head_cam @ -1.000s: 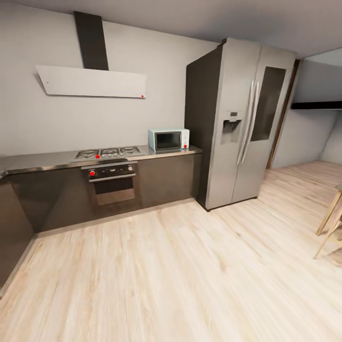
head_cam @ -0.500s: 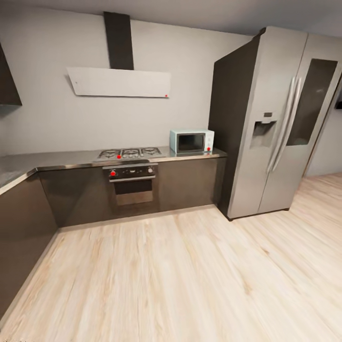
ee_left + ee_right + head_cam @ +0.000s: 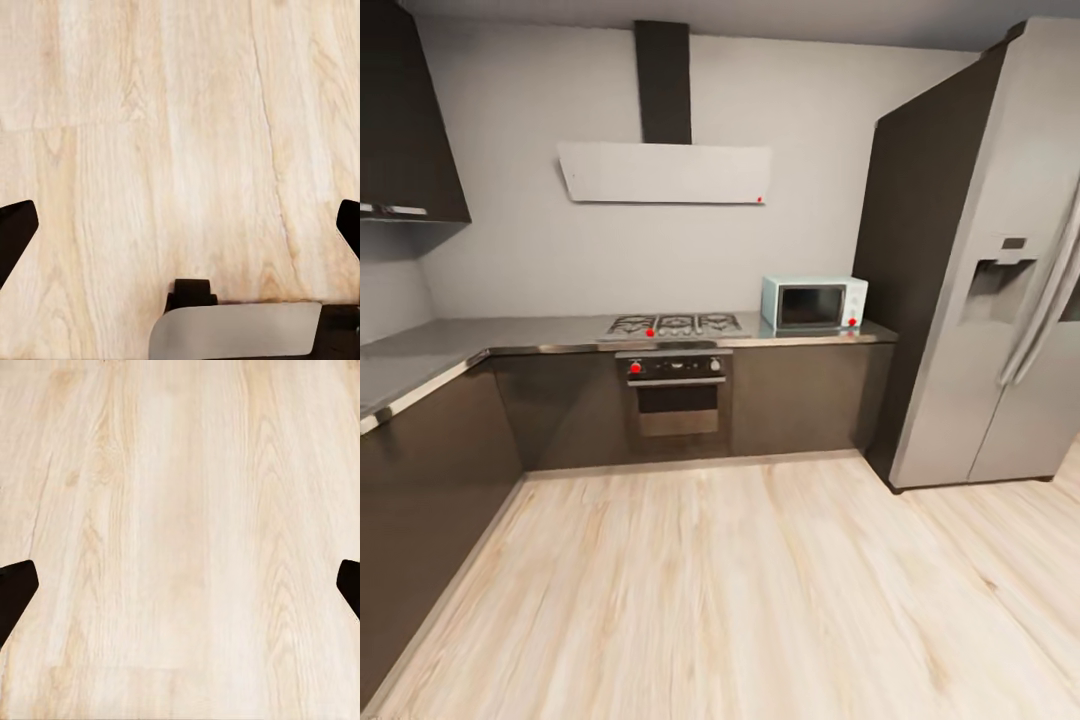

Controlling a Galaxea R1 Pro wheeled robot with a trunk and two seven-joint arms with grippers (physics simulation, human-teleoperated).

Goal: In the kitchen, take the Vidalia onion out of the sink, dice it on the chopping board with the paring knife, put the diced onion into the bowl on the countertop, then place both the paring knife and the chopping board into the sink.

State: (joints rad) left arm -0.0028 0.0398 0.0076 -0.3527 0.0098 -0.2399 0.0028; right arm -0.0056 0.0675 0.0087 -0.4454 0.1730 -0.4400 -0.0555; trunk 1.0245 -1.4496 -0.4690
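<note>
Both end effectors, left (image 3: 180, 229) and right (image 3: 180, 585), hang spread wide over wood floor (image 3: 760, 600), grey tabletop (image 3: 550, 333) ahead.

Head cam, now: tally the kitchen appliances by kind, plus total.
Microwave: 1
Gas hob: 1
Oven: 1
Range hood: 1
Fridge: 1
Total: 5
</note>
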